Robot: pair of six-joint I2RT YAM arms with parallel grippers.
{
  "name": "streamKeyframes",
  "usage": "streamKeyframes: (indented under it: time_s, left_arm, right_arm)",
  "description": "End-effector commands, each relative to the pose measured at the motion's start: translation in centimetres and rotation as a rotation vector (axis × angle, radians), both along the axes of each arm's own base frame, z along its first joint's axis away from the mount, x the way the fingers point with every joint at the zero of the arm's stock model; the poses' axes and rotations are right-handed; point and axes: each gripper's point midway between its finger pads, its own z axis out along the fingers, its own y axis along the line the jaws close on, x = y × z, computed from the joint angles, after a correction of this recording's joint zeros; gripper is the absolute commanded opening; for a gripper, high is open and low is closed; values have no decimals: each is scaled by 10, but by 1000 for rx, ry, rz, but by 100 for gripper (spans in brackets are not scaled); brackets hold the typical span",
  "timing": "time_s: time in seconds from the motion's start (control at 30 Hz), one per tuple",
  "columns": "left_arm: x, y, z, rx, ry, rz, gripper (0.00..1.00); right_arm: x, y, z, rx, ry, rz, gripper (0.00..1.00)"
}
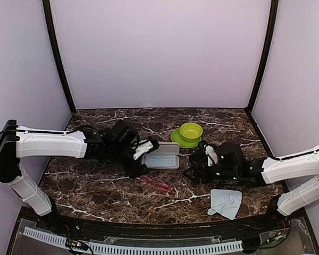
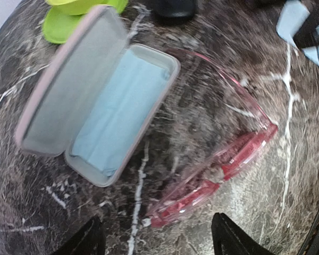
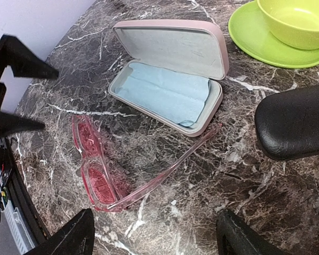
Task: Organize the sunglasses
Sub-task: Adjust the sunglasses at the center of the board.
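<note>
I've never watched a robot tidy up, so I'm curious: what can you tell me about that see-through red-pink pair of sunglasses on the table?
The red-pink sunglasses have a slim, translucent, plastic-looking frame with rectangular tinted lenses. They lie on the dark marbled table, close beside the open pink rectangular case, not in it. One temple arm is unfolded, reaching toward the case's corner. Nothing grips them; only the table seems to touch them.

The sunglasses [image 1: 158, 183] lay on the counter [image 1: 95, 186] just in front of the open case [image 1: 162, 158], which held a liner cloth [image 3: 165, 93]. Behind it to the right, a bowl [image 1: 191, 131] sat on a plate [image 1: 175, 137]. A loose cloth [image 1: 226, 203] lay near the front right.
</note>
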Motion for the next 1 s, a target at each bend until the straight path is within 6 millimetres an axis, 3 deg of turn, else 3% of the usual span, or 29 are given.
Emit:
streamKeyframes:
  time_s: [0.0,0.13,0.33,0.57,0.97]
  left_arm:
    - [2,-1,31,-277,220,133,71]
    - [12,12,21,-300,293,241,71]
    - [16,19,4,-283,319,326,71]
    - [14,20,-12,-298,386,367,71]
    - [11,17,-18,-351,422,388,71]
  right_arm:
    - [-2,6,5,47,-2,32,79]
    - [-8,18,0,87,44,59,78]
    - [1,26,-16,109,155,-40,69]
    - [5,43,-33,137,243,-64,68]
    - [17,57,-49,126,251,-71,68]
